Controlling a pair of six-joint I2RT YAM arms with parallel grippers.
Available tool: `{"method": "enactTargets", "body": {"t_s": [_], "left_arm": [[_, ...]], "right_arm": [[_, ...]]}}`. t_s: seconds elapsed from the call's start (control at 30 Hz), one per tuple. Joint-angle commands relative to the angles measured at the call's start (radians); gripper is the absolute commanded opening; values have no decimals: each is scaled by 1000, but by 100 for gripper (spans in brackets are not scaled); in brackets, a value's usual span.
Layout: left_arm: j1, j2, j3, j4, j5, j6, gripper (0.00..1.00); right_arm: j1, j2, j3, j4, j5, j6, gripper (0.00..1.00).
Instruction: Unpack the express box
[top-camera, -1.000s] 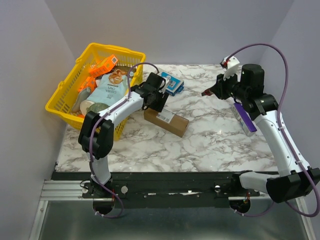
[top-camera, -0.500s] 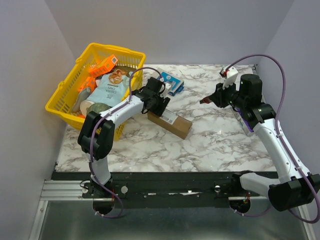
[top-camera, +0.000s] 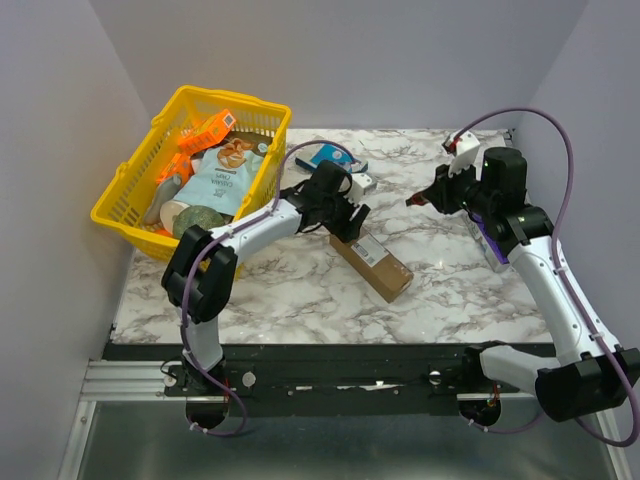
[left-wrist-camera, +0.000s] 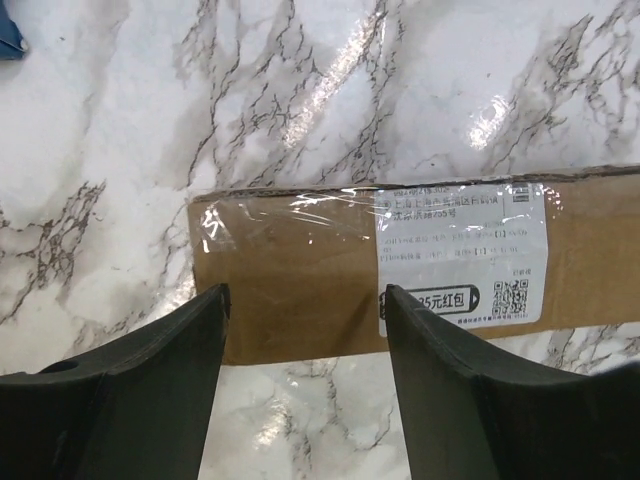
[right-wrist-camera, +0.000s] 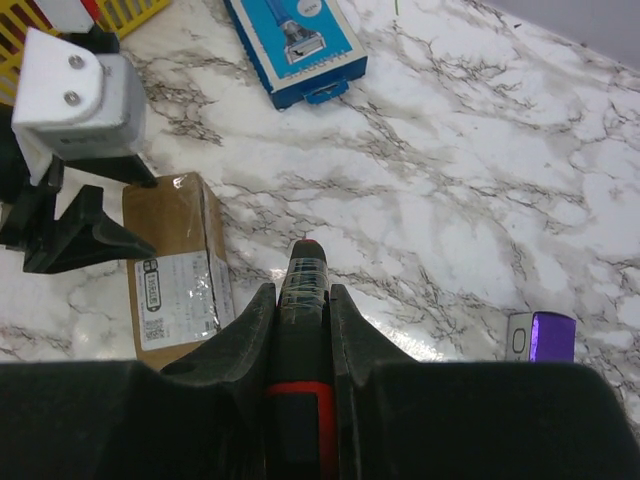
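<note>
Bright, even light; shadows soft. Glare patches on marble table (left-wrist-camera: 330, 95) and express box (left-wrist-camera: 290, 270) tape; near fingers (left-wrist-camera: 120, 390) blurred.

Pale lilac walls (top-camera: 400, 60) enclose a white, grey-veined marble table (top-camera: 450, 290).

Express box (top-camera: 375, 258): long, narrow brown cardboard carton, taped shut with clear film. White printed shipping label with QR code faces up. Lies flat and diagonal on the marble surface (top-camera: 300, 290), right of the yellow basket (top-camera: 230, 97), apart from it.

Left hand (left-wrist-camera: 305, 292) (fingers apart) hovers over express box (left-wrist-camera: 290, 262).
</note>
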Motion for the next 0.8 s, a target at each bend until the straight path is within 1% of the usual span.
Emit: {"method": "enactTargets", "body": {"t_s": [0.0, 0.1, 0.2, 0.3, 0.4, 0.47, 0.6, 0.67, 0.77], "left_arm": [[75, -105, 5, 39, 141, -5, 76], [93, -63, 36, 4, 218, 2, 75], [102, -14, 42, 19, 278, -27, 75], [102, 31, 49, 38, 290, -80, 74], [101, 51, 40, 61, 267, -87, 73], [101, 77, 46, 52, 218, -90, 72], [102, 123, 40, 45, 172, -112, 70], [102, 146, 22, 50, 140, -146, 67], [102, 158, -27, 73, 171, -186, 63]], "right_arm": [[-8, 25, 66, -15, -39, -10, 0], [-3, 49, 93, -38, -27, 15, 0], [15, 50, 91, -24, 23, 3, 0], [52, 37, 70, -3, 63, -16, 0], [80, 13, 33, 29, 44, -3, 1], [106, 11, 16, 31, 39, 7, 0], [141, 10, -27, 36, 30, 35, 1], [169, 4, -79, 81, 50, 43, 0], [218, -6, -128, 193, 111, 67, 0]]}}
